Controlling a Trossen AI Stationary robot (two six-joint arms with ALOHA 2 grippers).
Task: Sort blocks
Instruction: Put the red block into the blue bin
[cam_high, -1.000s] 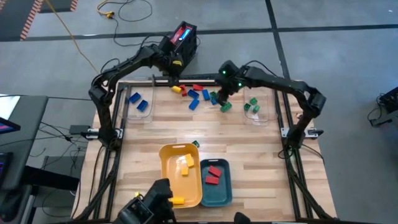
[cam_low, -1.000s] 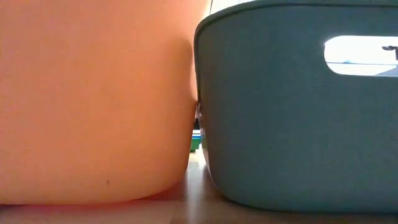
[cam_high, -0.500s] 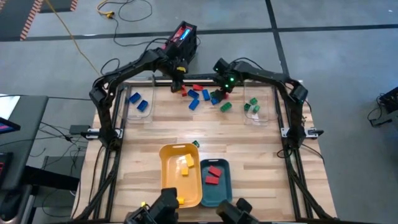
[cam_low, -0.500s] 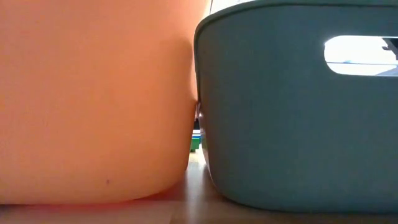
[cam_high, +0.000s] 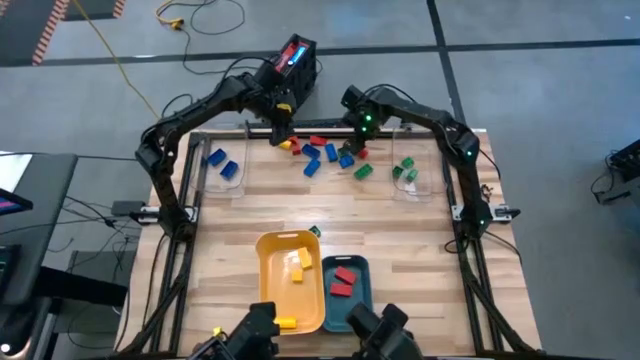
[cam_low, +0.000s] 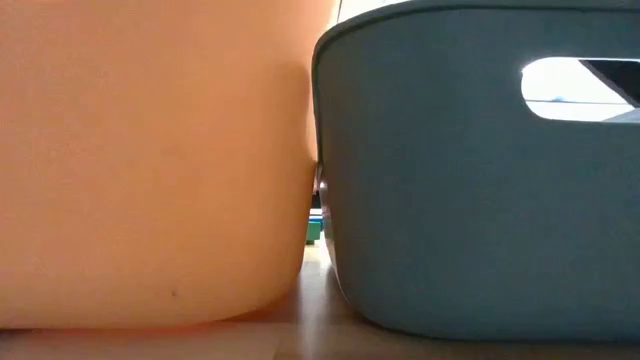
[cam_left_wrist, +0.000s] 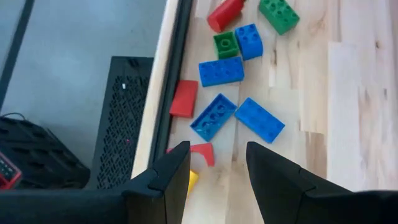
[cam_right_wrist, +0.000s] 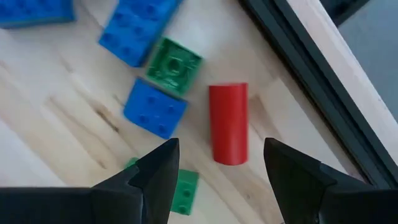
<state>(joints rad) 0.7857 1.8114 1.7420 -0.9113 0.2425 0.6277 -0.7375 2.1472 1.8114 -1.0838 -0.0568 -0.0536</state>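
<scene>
Loose blocks lie along the table's far edge: blue blocks (cam_high: 311, 161), a green block (cam_high: 363, 172) and a red cylinder (cam_right_wrist: 228, 123). My left gripper (cam_left_wrist: 217, 180) is open above the cluster's left end, with a small red block (cam_left_wrist: 202, 152) and a yellow block (cam_left_wrist: 191, 180) just ahead of its fingers. My right gripper (cam_right_wrist: 221, 180) is open and points down over the cluster's right end, the red cylinder just beyond its fingertips. Neither gripper holds anything.
A yellow tray (cam_high: 268, 262) with yellow blocks and a teal tray (cam_high: 364, 300) with red blocks stand at the near edge and fill the low view. A clear container (cam_high: 225, 165) with blue blocks sits far left, and another (cam_high: 408, 172) with green blocks far right.
My right gripper has moved from above the green block toward the table's far edge and now hangs over the red cylinder. The blocks have stayed where they were.
</scene>
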